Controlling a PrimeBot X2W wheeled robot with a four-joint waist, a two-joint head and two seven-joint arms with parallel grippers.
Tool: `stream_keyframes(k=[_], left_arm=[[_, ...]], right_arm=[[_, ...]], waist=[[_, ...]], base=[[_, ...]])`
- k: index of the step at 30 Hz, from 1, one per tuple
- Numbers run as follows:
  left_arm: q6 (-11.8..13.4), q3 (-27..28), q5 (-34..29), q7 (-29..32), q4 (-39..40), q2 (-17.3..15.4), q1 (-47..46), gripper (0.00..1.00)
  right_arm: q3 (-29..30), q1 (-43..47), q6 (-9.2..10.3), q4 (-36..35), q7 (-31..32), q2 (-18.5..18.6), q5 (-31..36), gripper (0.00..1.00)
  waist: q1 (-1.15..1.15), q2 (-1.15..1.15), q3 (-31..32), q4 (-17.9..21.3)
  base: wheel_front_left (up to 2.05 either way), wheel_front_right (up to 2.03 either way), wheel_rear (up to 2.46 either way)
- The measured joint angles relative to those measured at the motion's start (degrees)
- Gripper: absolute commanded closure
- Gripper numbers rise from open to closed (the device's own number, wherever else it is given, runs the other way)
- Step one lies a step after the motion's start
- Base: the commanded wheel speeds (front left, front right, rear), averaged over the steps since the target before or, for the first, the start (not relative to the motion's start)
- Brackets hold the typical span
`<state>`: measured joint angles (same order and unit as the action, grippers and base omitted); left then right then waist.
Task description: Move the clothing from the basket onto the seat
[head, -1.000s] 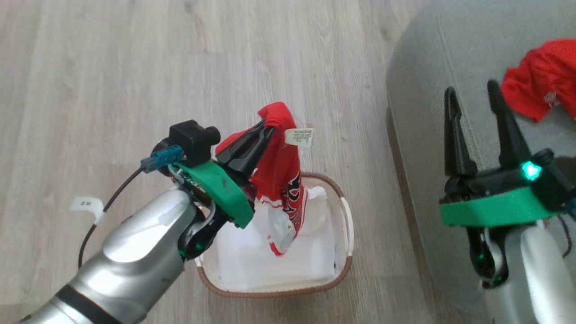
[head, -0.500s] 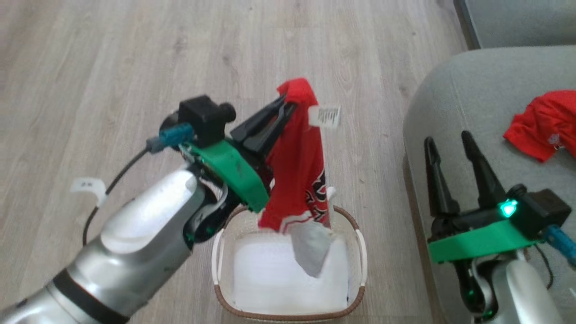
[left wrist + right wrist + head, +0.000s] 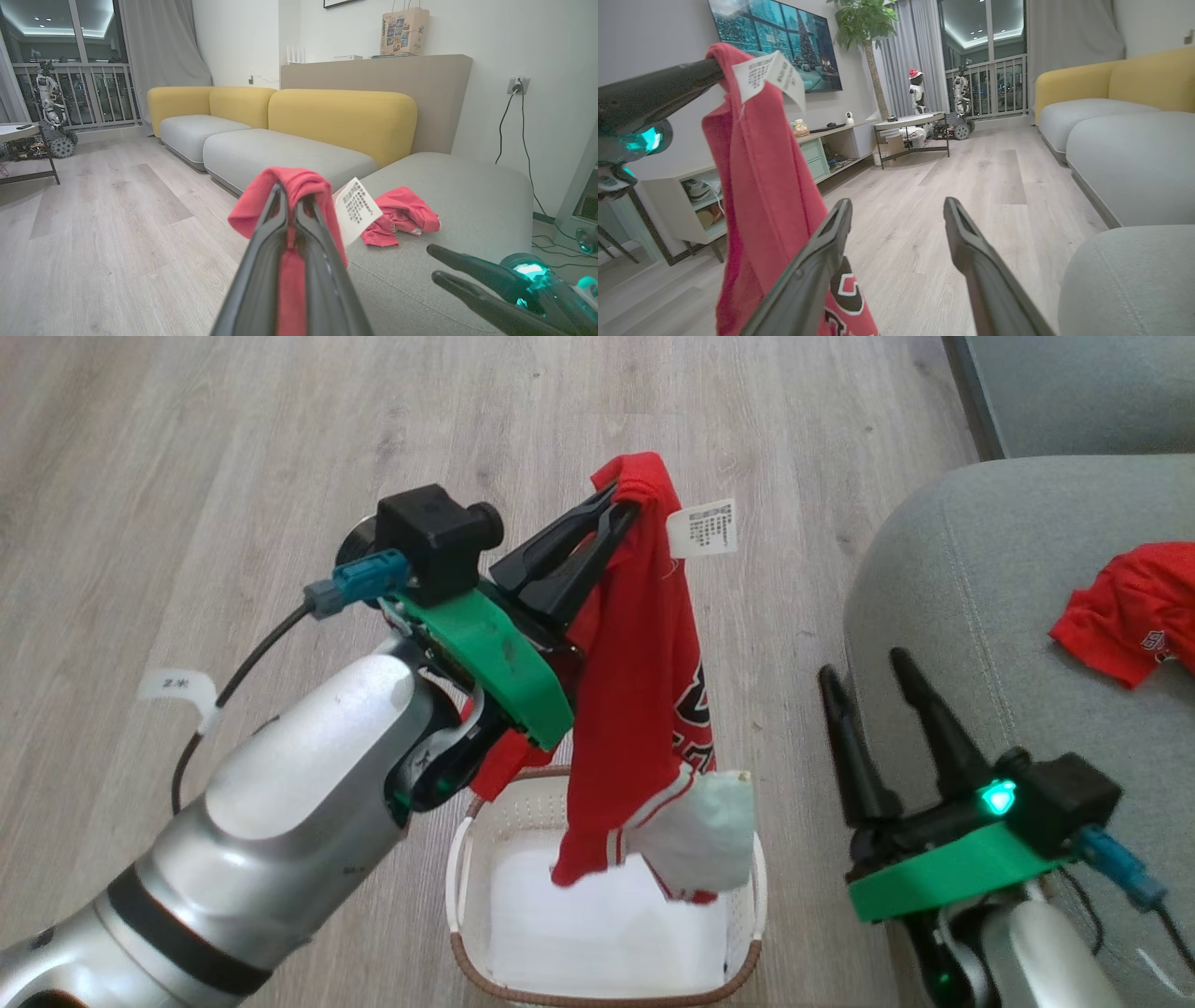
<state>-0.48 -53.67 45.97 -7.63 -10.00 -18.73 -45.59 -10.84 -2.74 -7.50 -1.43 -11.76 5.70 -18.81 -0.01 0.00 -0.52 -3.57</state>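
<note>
My left gripper (image 3: pixel 627 506) is shut on the collar of a red jersey (image 3: pixel 644 709) with a white label, held up above the basket (image 3: pixel 455 877). The jersey hangs down, its white-trimmed hem dangling over the basket's right side. No clothing lies inside the basket. Another red garment (image 3: pixel 1130 611) lies crumpled on the grey seat (image 3: pixel 980 588) at the right. My right gripper (image 3: pixel 864 665) stands open and empty at the seat's near edge, right of the basket. In the left wrist view the pinched jersey (image 3: pixel 247 217) sits before the seat (image 3: pixel 448 186).
The basket stands on a pale wooden floor (image 3: pixel 233 476). A second grey cushion with a yellow backrest (image 3: pixel 341 116) lies beyond the seat. A low round table (image 3: pixel 908 122) and a TV cabinet (image 3: pixel 817 154) stand farther off across the room.
My left gripper has raised the red jersey higher, so most of it now hangs above the basket. The head camera has shifted too. The right gripper stays open.
</note>
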Motion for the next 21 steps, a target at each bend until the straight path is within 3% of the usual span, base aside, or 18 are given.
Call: stream_keyframes(k=[8,21], left_arm=[[0.0,-0.5,0.0,0.5,0.1,0.6,-0.2,1.0],[-0.8,-1.4,0.0,0.5,-0.1,2.0,-2.3,1.0]], right_arm=[[-8.9,-0.7,0.0,4.5,1.8,1.5,-1.4,0.0],[-19.2,-14.8,-0.01,23.0,2.8,-0.1,-2.0,0.0]], waist=[[0.0,0.0,-0.3,-0.3],[0.0,0.0,-1.0,-2.1]], base=[[0.0,0.0,0.0],[0.0,0.0,0.0]])
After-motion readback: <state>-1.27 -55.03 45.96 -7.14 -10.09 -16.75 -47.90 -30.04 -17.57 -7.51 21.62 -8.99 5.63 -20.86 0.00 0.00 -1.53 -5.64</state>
